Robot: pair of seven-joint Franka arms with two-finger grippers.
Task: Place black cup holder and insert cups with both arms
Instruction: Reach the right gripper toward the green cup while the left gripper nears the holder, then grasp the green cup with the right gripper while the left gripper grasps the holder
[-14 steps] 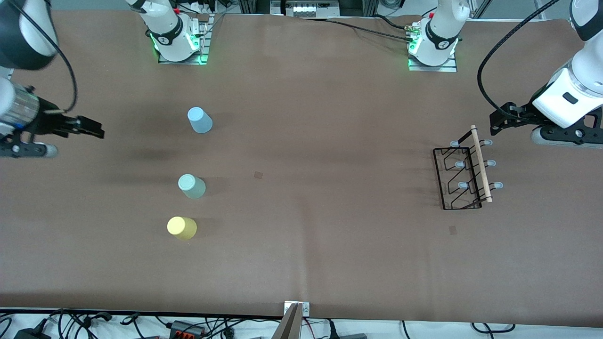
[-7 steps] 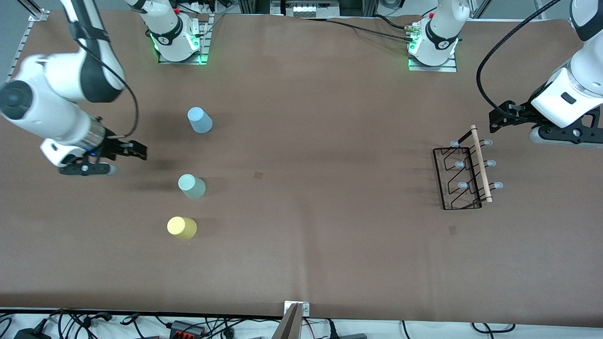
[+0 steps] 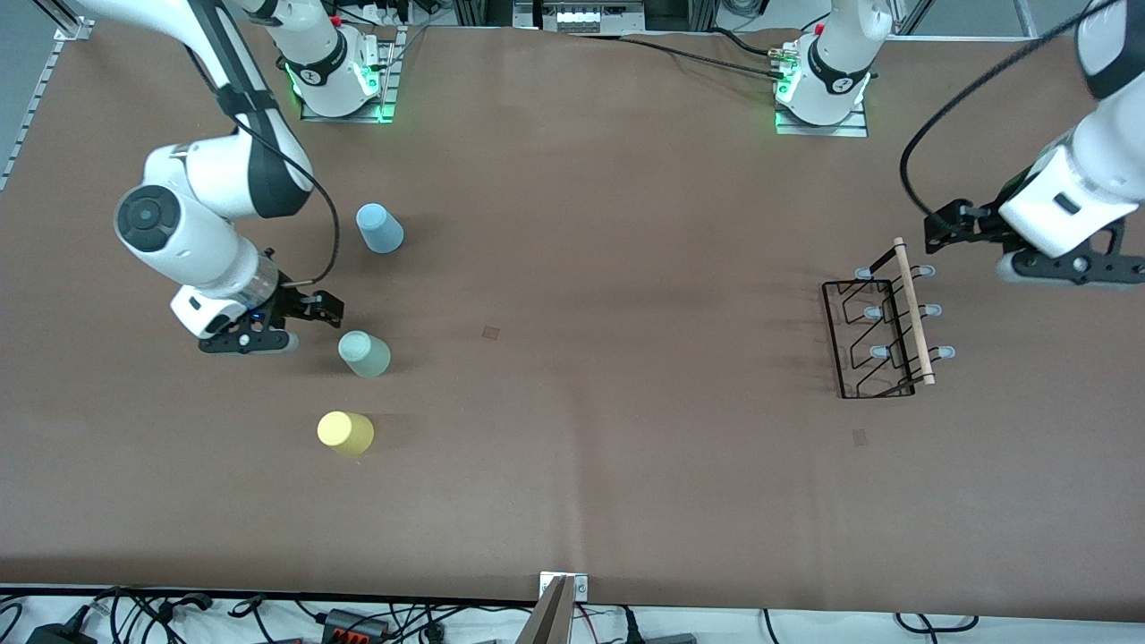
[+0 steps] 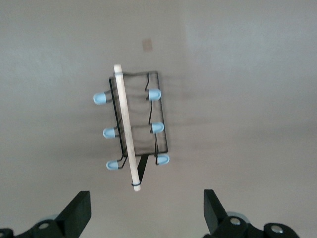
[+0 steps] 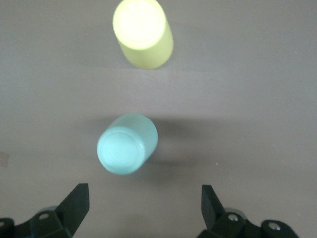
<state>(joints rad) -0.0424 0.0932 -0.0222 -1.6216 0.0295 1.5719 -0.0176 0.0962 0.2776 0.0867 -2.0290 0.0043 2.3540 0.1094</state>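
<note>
The black cup holder [image 3: 881, 331] with its wooden rod handle [image 3: 912, 313] and grey-blue prong tips stands toward the left arm's end of the table; it also shows in the left wrist view [image 4: 133, 129]. My left gripper [image 3: 948, 224] is open and empty, in the air beside the rod's end. Three cups stand upside down toward the right arm's end: light blue [image 3: 379, 227], mint green [image 3: 363, 353], yellow [image 3: 344, 432]. My right gripper [image 3: 322, 309] is open and empty, close beside the mint cup [image 5: 127, 144]; the yellow cup [image 5: 142, 32] lies past it.
The brown table [image 3: 608, 268] holds two small dark marks [image 3: 490, 332] [image 3: 860, 436]. The arm bases [image 3: 340, 72] [image 3: 823, 80] stand along the table edge farthest from the front camera. Cables lie along the edge nearest to it.
My right arm has swung in from the table's end, bringing its open gripper close to the mint cup. My left gripper has shifted slightly down beside the rod's end. Cups and holder have not moved.
</note>
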